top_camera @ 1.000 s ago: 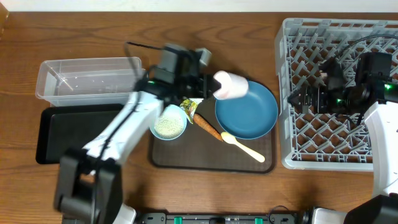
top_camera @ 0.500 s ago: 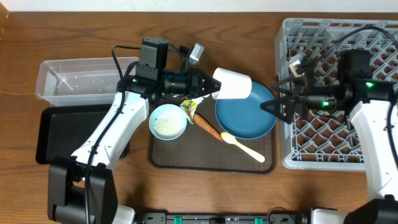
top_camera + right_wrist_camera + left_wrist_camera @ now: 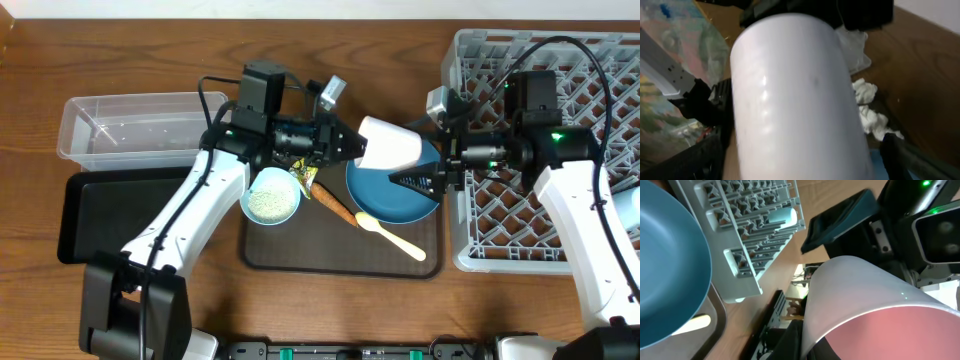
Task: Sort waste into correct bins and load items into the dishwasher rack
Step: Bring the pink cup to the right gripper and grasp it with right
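While my left gripper (image 3: 350, 146) clamps the white cup (image 3: 390, 146) above the dark blue plate (image 3: 372, 195), my right gripper (image 3: 412, 181) sits spread beside it (a handover, I judge). The dishwasher rack (image 3: 480, 240) holds a light blue cup; carrot piece (image 3: 335, 207), wrapper (image 3: 303, 175) and pale yellow spoon (image 3: 392, 238) lie unsorted.

A brown serving tray (image 3: 300, 255) with rounded corners is laid flat on the wooden counter (image 3: 130, 50), around the middle and closer to the near edge. A small brown object (image 3: 5, 30) is cut off at the far left corner.
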